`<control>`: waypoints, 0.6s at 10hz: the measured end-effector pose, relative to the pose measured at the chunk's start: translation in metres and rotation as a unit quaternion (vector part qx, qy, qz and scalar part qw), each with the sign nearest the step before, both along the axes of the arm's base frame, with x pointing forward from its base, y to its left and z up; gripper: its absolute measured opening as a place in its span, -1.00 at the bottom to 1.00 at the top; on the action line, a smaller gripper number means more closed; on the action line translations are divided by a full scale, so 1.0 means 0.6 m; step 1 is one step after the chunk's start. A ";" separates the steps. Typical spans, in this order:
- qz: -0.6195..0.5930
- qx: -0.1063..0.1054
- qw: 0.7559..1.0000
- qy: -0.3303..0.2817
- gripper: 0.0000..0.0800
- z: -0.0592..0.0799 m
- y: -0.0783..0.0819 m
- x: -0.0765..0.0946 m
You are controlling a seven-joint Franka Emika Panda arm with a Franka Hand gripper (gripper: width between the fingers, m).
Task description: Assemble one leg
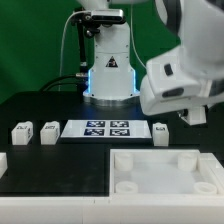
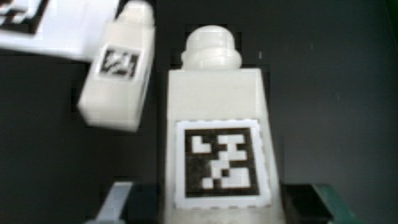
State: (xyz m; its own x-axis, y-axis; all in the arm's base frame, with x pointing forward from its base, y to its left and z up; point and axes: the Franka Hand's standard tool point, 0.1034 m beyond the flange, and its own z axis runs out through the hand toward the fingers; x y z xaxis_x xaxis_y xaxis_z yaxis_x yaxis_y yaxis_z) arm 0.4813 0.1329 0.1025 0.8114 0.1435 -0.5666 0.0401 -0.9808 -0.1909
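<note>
In the wrist view a white leg (image 2: 217,140) with a black-and-white tag and a rounded peg at its far end lies between my gripper's (image 2: 231,203) two fingers (image 2: 128,200). The jaws are closed on the leg and hold it. A second leg (image 2: 119,78) lies close beside it, tilted. In the exterior view my gripper (image 1: 195,117) is low over the table at the right. The leg between its fingers shows below it. One leg (image 1: 160,130) lies just to its left, and two more legs (image 1: 20,132) (image 1: 48,128) lie at the far left.
The marker board (image 1: 97,128) lies in the middle of the table, and its corner shows in the wrist view (image 2: 36,25). The large white tray-like piece (image 1: 165,172) fills the front right. The robot base (image 1: 108,70) stands at the back.
</note>
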 end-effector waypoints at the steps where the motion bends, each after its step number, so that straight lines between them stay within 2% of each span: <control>1: -0.006 0.000 0.999 -0.050 -0.27 0.026 -0.006 0.027; 3: -0.018 0.003 0.989 -0.146 -0.27 0.064 -0.006 0.087; 4: -0.023 0.001 0.982 -0.188 -0.27 0.079 -0.003 0.100; 5: -0.028 0.001 0.971 -0.238 -0.27 0.082 0.004 0.109; 6: -0.032 0.000 0.962 -0.272 -0.27 0.078 -0.001 0.107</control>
